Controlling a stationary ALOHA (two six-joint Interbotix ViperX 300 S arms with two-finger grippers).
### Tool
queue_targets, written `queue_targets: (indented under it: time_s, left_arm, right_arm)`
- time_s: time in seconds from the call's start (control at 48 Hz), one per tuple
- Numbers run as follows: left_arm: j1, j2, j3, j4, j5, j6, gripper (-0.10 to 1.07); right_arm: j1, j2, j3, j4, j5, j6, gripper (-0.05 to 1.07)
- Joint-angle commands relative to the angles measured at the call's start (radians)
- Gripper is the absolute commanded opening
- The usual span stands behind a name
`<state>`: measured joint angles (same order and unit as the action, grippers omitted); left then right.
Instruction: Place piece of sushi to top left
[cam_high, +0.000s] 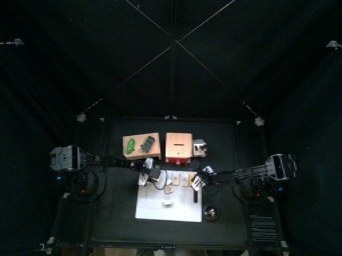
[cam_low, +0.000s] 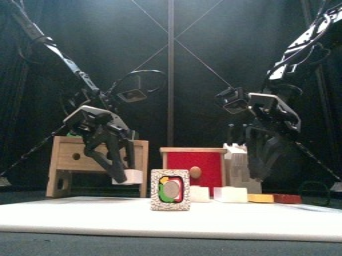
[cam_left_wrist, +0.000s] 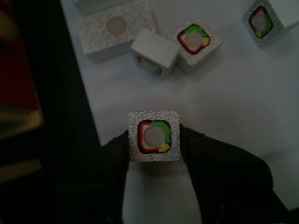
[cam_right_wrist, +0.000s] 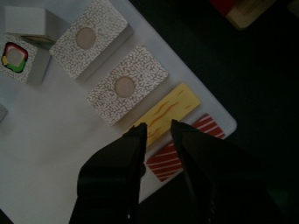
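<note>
The left gripper (cam_left_wrist: 156, 162) holds one sushi piece (cam_left_wrist: 156, 138), a square roll of speckled rice with a green, red and pale filling. Its two black jaws stand apart, one on each side of the piece and a little behind it. In the front view another piece stands upright on edge at the front of the white board (cam_low: 80, 215), alone, with the left arm behind it.

The right gripper (cam_right_wrist: 162, 140) hovers over the board's far right corner with its jaws narrowly parted and nothing between them. Under it lie a yellow slab (cam_right_wrist: 170, 106) and a red striped slab (cam_right_wrist: 176, 153), and just beside those are two flat rice blocks (cam_right_wrist: 122, 83) with pale round centres.

The step in hand looks like the carry. Next, the left jaws must carry the piece to the board's top left corner.

Behind the board stand a wooden box (cam_low: 94, 160) and a red box (cam_low: 197, 165). No brand, label or writing can be read anywhere.
</note>
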<state>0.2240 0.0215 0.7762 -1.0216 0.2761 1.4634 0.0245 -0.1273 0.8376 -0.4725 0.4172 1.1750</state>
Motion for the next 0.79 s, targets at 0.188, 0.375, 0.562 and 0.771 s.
queue_targets:
  time_s: [0.188, 0.375, 0.562, 0.771]
  left_arm:
    - [-0.015, -0.095, 0.081, -0.005, -0.034, -0.071, 0.71]
    - [-0.014, -0.124, 0.138, -0.003, -0.06, -0.107, 0.71]
    - [-0.008, -0.143, 0.176, -0.002, -0.086, -0.127, 0.71]
    - [0.006, -0.143, 0.204, 0.005, -0.107, -0.126, 0.71]
  right_arm:
    - [0.002, -0.005, -0.017, 0.0, -0.005, 0.002, 0.7]
    - [0.0, 0.006, -0.02, 0.002, -0.005, 0.002, 0.7]
    - [0.0, 0.014, -0.028, 0.0, -0.005, 0.002, 0.7]
    - [0.0, 0.021, -0.032, 0.0, -0.005, 0.002, 0.7]
